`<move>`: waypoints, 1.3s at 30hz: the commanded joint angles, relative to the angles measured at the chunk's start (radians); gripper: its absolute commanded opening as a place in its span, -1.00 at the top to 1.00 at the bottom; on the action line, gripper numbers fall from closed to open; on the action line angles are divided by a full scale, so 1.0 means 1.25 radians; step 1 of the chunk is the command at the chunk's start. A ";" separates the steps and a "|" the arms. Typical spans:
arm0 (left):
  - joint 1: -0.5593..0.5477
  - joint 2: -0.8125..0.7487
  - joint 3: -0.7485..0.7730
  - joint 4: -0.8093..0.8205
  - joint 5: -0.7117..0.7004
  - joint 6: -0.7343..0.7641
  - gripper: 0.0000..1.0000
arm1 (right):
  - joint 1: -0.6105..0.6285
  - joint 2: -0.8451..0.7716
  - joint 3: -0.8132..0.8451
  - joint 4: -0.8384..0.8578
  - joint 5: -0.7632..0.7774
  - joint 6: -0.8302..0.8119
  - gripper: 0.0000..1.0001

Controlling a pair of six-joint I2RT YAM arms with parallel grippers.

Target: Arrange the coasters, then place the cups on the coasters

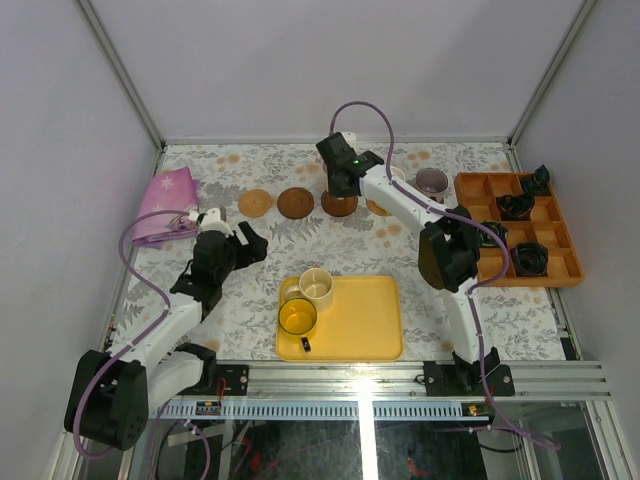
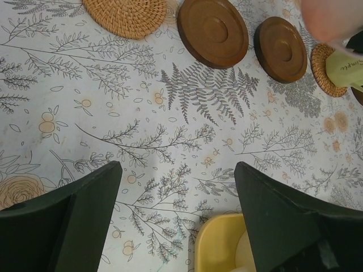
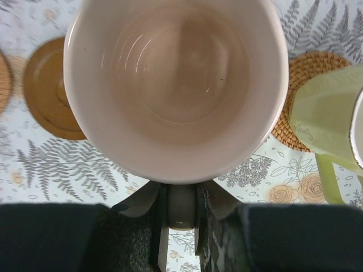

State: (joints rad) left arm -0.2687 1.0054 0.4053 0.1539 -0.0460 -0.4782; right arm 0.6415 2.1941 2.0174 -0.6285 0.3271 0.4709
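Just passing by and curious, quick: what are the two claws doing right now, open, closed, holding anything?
Left gripper: open, holding nothing.
Right gripper: shut on the pink cup, pinching its handle.

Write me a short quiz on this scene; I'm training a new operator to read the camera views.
1. Multiple choice: which colour of cup do the jaws of the right gripper hold by its handle? A purple-grey, B pink, C cream.
2. True or false: the yellow tray holds three cups.
3. Fill in: the pale green cup stands on a ___ woven coaster.

Key: 1 B, the pink cup. 2 false, it holds two. 3 tan.
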 commanded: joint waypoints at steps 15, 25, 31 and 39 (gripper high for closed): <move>-0.005 0.035 0.012 0.011 -0.017 0.007 -0.62 | -0.031 0.022 0.011 0.033 -0.046 0.026 1.00; -0.005 0.046 0.013 0.013 -0.017 0.007 -0.62 | -0.035 0.046 0.006 0.032 -0.051 0.035 1.00; -0.005 0.046 0.015 0.014 -0.018 0.007 -0.62 | -0.035 0.050 -0.003 0.038 -0.055 0.037 1.00; -0.005 0.051 0.015 0.016 -0.013 0.007 -0.63 | -0.035 0.060 -0.005 0.043 -0.062 0.038 1.00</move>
State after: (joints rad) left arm -0.2687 1.0622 0.4053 0.1539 -0.0502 -0.4778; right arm 0.6056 2.2875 1.9976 -0.6487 0.2428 0.5087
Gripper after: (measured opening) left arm 0.811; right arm 0.226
